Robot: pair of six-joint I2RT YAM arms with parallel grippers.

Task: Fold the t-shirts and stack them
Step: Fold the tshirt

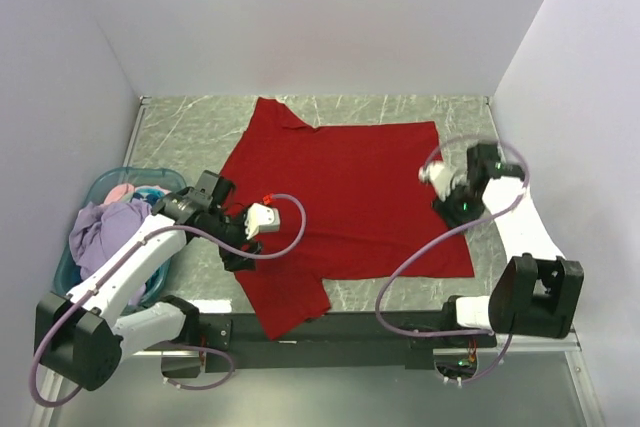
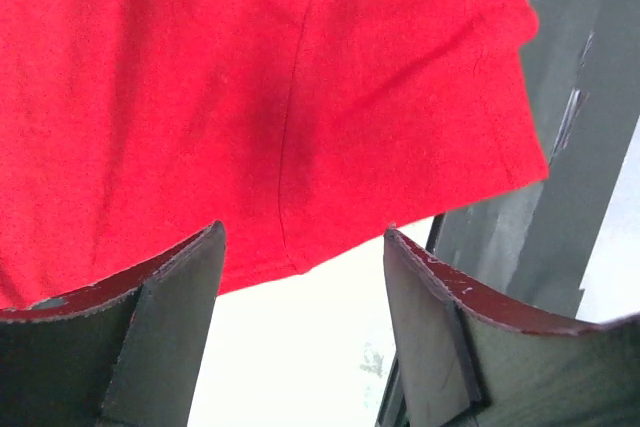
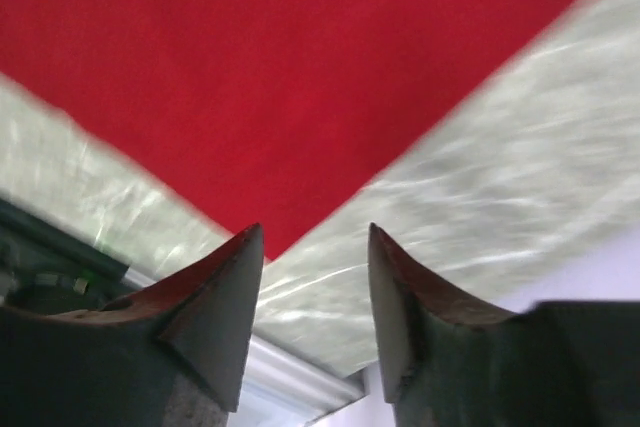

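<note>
I see the red t-shirt (image 1: 340,197) spread flat on the tabletop (image 1: 190,127). My left fingers (image 2: 180,277) stand apart above its near-left part, gripping nothing. My right fingers (image 3: 220,277) stand apart just over its near-right corner, also empty.

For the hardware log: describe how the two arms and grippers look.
The left arm and right arm share white links, black joints and looping lilac cables. The left gripper and right gripper have dark grey tapered fingers, edged in red.
</note>
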